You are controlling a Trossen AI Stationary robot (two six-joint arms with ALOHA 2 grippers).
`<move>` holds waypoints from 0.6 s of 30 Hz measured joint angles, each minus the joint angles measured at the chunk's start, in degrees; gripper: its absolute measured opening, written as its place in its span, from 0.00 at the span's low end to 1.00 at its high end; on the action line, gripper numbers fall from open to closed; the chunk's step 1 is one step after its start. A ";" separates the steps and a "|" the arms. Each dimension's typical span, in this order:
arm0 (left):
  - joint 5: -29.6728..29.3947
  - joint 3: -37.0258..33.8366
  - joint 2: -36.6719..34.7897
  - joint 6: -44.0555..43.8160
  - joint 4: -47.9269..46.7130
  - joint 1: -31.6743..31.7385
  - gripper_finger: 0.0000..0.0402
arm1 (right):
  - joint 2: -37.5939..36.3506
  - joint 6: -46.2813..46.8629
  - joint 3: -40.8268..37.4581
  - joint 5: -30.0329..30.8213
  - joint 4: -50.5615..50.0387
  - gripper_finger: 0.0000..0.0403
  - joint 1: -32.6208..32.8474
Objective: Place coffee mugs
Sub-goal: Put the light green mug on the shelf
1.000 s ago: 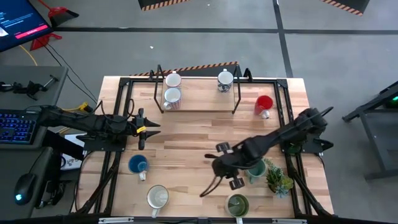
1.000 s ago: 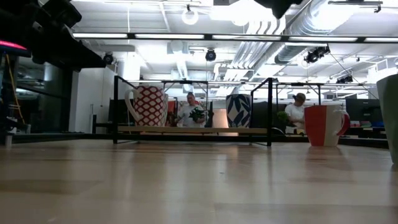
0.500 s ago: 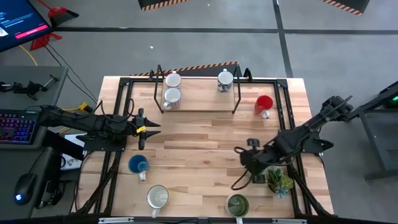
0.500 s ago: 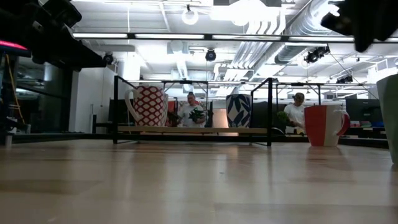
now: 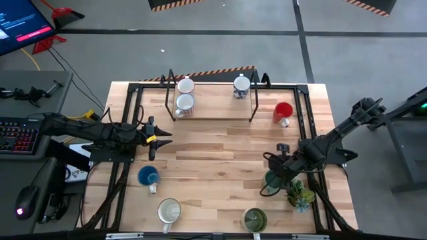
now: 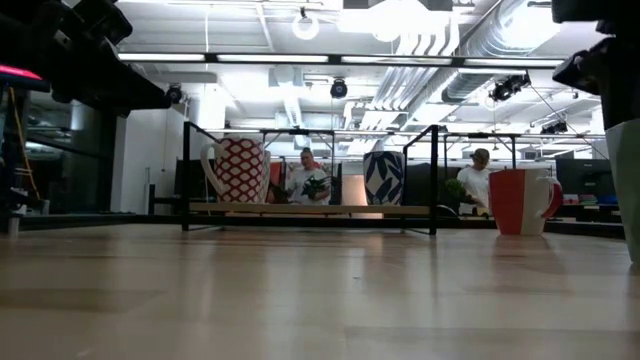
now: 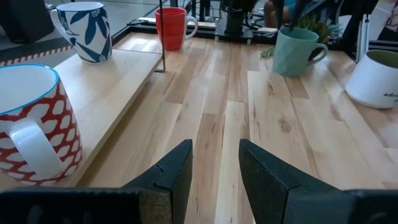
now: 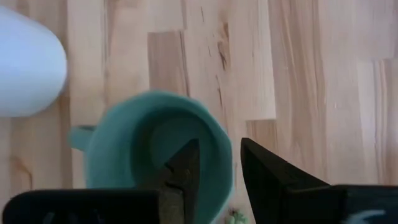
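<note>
Teal mug (image 8: 155, 149) sits beneath the right end effector (image 8: 217, 171), whose parted fingers straddle its rim.

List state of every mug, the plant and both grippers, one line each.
teal mug: upright on the table, under the right gripper
right gripper: open, over the teal mug's rim
left gripper: open, holding nothing, at the table's left side
red mug: upright
blue mug: upright
white mug: upright
olive mug: upright
red-patterned mug: upright on the rack
blue-patterned mug: upright on the rack
potted plant: upright beside the teal mug
</note>
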 joint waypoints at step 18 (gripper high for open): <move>-0.02 0.00 0.00 -0.09 0.03 0.00 0.30 | -0.36 -1.03 -7.33 -0.36 8.03 0.24 -0.07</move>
